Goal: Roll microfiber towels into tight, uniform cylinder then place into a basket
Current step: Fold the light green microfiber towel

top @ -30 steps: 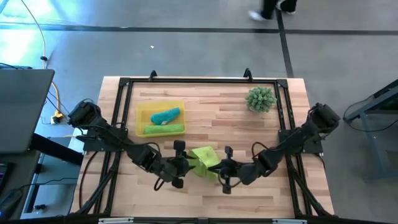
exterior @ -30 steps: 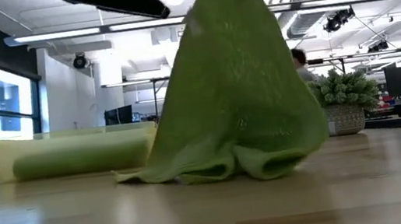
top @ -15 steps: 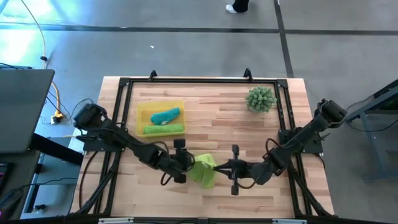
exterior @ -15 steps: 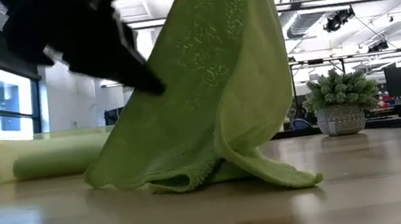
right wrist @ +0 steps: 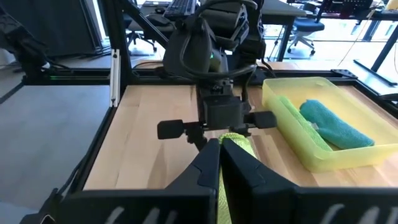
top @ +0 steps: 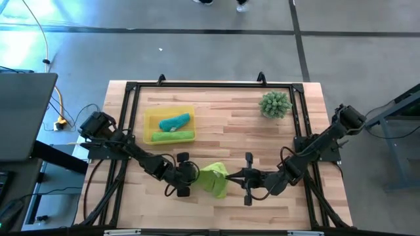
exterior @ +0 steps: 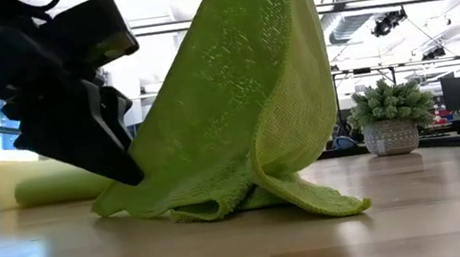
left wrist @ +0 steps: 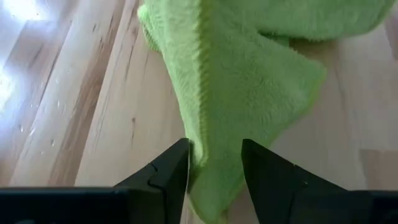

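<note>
At the table's near edge, the right gripper (top: 231, 176) pinches a lime green microfiber towel (top: 214, 178) aloft while the left gripper (left wrist: 214, 163), fingers parted around its hanging corner, should clamp before spreading and rolling.

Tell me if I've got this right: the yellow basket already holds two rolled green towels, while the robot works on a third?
Not quite. The high view shows the basket holding one rolled green towel and one teal towel. The robot is working on another lime green towel.
</note>
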Robot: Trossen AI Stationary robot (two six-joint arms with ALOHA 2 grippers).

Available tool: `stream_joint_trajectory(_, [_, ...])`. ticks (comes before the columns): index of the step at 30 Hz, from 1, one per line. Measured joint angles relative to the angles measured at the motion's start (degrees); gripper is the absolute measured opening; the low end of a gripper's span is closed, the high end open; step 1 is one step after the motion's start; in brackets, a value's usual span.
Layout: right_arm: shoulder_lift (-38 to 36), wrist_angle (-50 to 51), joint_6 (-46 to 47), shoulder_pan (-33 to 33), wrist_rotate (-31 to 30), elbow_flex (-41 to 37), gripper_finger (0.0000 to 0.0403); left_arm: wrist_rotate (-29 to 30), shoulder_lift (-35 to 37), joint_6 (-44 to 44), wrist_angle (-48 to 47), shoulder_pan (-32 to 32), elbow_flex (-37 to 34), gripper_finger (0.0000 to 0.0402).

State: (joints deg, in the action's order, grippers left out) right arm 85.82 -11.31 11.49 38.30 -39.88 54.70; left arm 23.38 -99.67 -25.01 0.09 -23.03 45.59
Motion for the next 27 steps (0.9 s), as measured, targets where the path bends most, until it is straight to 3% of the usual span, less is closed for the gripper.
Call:
stream_joint_trajectory(3, [0.0, 0.02, 0.0, 0.0, 0.02, 0.0, 0.0, 0.27, 0.0, -0.35, -0.5, 0.0, -0.42, 0.0111])
stream_joint_trajectory(9, [0.0, 0.02, 0.0, 0.0, 0.02, 0.0, 0.0, 0.71, 0.04, -0.35, -1.14, 0.0, -0.33, 0.0011])
stream_joint_trajectory(13, [0.0, -0.07, 0.0, -0.02, 0.02, 0.0, 0.0, 0.21, 1.08, -0.35, -4.69, -0.02, 0.21, 0.0012])
stream_joint_trajectory(17, [-0.05, -0.07, -0.02, 0.0, -1.09, 0.0, 0.0, 1.37, 3.32, -0.35, -14.68, -0.02, 3.37, 0.0002])
stream_joint_trajectory(21, [-1.88, 1.45, -2.6, 0.0, -3.38, 0.0, 0.0, 6.35, 6.6, -0.35, -30.52, -0.37, 9.48, 0.0001])
stream_joint_trajectory(27, [-6.89, 2.77, -10.74, 0.0, -12.41, 0.04, 0.0, 14.32, 12.14, -0.34, -50.69, -0.83, 19.93, 0.0001])
